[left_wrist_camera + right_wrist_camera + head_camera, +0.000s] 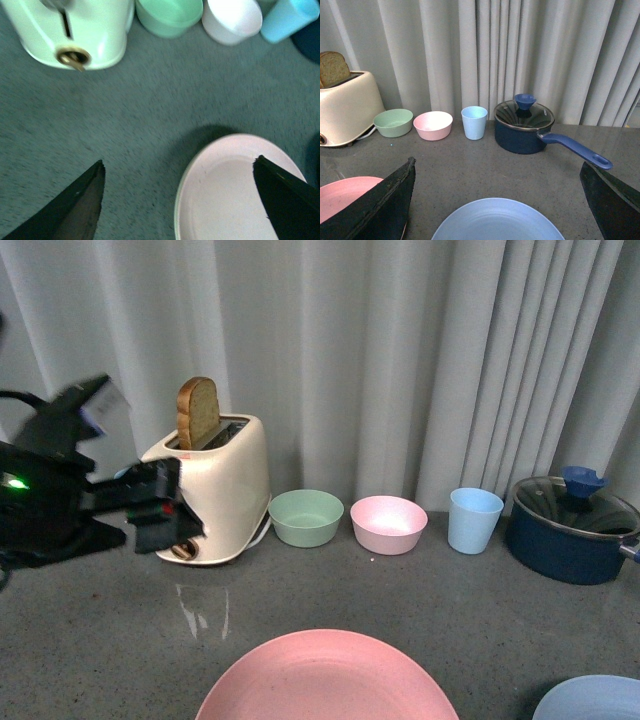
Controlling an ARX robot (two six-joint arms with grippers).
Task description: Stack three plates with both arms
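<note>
Nothing's stacked yet, by the look of it. On the grey table the pink plate sits by itself at the near edge. The blue plate lies flat off to its right, apart from it, with nothing on either. The cream one isn't in any view. The left gripper hangs spread wide and empty over the pink plate's edge, and the right gripper gapes empty above the blue plate. So all the stacking looks left to do.

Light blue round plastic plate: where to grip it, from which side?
Its rim: the light blue round plastic plate lies flat, shallow, without a handle. Probably come down with the open right claw straddling the rim, on the side away from the pink round plate.
</note>
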